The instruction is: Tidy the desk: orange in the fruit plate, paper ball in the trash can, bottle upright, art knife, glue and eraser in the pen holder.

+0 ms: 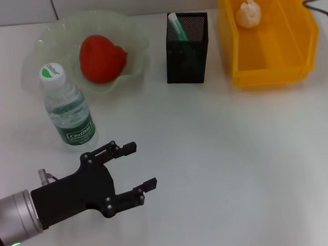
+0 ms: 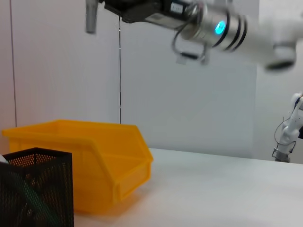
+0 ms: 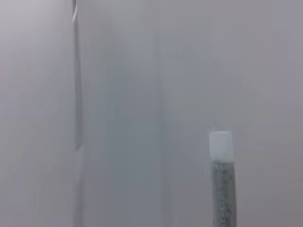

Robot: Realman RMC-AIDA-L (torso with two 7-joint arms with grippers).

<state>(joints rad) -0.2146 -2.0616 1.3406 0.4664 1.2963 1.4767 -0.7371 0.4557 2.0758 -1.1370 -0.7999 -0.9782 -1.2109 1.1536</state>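
At lower left of the head view, our left gripper hovers over bare desk, fingers spread, holding nothing. Just above it the bottle stands upright. At upper left, the fruit plate holds a red fruit. At top centre stands the pen holder; at upper right the paper ball lies in the yellow bin. Our right gripper appears only in the left wrist view's upper part; its fingers are nearly closed.

Smooth white tabletop under even, soft light; behind it, pale grey panelled wall with a dark vertical seam between panels
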